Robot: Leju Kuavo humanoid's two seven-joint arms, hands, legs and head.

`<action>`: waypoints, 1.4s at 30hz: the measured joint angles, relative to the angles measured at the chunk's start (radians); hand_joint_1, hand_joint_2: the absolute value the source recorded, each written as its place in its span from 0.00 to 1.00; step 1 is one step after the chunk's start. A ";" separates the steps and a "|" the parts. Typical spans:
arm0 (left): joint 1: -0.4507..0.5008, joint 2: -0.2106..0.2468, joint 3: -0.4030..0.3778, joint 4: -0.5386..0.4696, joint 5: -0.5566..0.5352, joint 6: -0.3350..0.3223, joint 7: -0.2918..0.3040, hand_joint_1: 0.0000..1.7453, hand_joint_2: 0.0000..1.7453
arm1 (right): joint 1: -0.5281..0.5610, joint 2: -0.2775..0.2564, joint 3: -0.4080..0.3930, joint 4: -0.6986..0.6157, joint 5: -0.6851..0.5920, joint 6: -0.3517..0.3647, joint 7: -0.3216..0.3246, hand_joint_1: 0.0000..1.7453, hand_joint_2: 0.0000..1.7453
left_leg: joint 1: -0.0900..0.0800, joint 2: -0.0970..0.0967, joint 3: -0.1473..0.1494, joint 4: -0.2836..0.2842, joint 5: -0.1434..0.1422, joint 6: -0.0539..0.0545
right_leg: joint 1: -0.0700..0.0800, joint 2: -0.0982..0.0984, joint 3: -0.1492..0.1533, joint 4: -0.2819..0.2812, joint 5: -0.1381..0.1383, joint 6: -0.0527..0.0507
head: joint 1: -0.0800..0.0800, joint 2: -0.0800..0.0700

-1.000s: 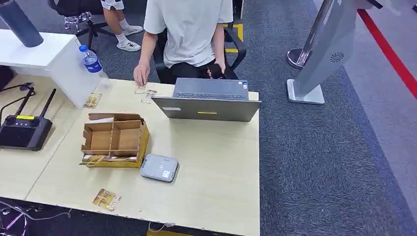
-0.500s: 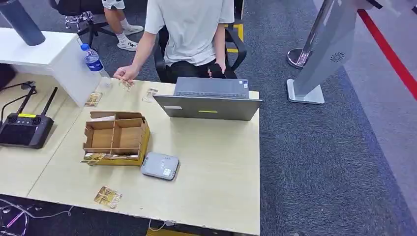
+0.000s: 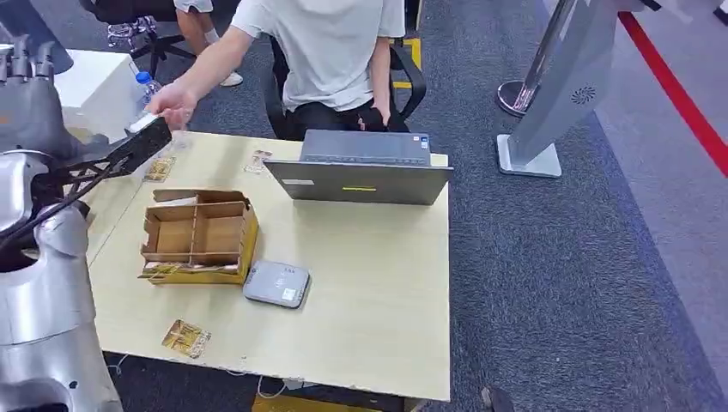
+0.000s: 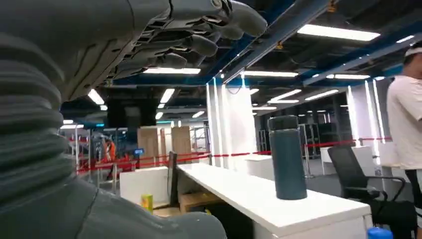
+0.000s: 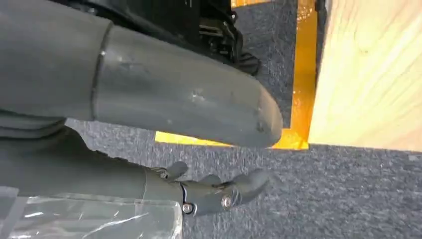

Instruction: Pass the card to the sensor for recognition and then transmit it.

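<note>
The left hand (image 3: pixel 26 64) is raised beside the bench (image 3: pixel 378 283), fingers loosely spread, holding nothing. The right hand (image 5: pixel 209 194) hangs low over carpet, fingers apart. A card (image 3: pixel 186 338) lies near the bench's front edge, the sensor (image 3: pixel 276 284) beside the cardboard box (image 3: pixel 199 238).

This is a big open office. A laptop (image 3: pixel 360 172) sits at the far edge of a light wood surface (image 3: pixel 378 292), with grey carpet (image 3: pixel 558 275) on the floor and a black office chair (image 4: pixel 356 177). Long ceiling lights (image 4: pixel 336 32), white desks (image 4: pixel 278 201) and red rope barriers (image 4: pixel 343 143) fill the wide room behind.
</note>
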 joint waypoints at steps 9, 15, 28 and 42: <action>-0.031 0.039 -0.044 0.097 0.000 0.044 -0.011 0.00 1.00 | -0.001 0.014 0.011 0.001 0.027 0.011 0.011 0.00 0.00 | 0.000 -0.001 0.000 -0.001 0.001 0.000 | 0.000 -0.001 0.000 0.000 0.000 0.000 | -0.001 0.000; -0.038 0.049 -0.044 0.147 0.000 0.082 -0.030 1.00 1.00 | -0.001 0.015 0.021 0.001 0.041 0.013 0.018 0.00 0.00 | 0.000 -0.001 -0.001 -0.001 0.001 0.000 | 0.000 -0.002 0.000 0.000 0.000 0.000 | 0.000 0.000; -0.034 0.045 -0.042 0.213 0.000 0.181 -0.116 1.00 1.00 | -0.001 0.015 0.022 0.001 0.063 0.030 0.016 0.00 0.00 | 0.000 -0.001 -0.001 -0.001 0.001 0.000 | 0.000 -0.003 0.000 0.000 0.000 0.000 | -0.001 0.000; 0.110 -0.042 -0.132 0.026 0.032 0.160 -0.132 1.00 1.00 | 0.000 0.010 0.021 0.001 0.064 0.024 0.007 0.00 0.00 | -0.001 -0.001 -0.001 -0.001 0.000 0.000 | -0.001 -0.003 0.000 0.000 -0.001 0.001 | -0.001 0.000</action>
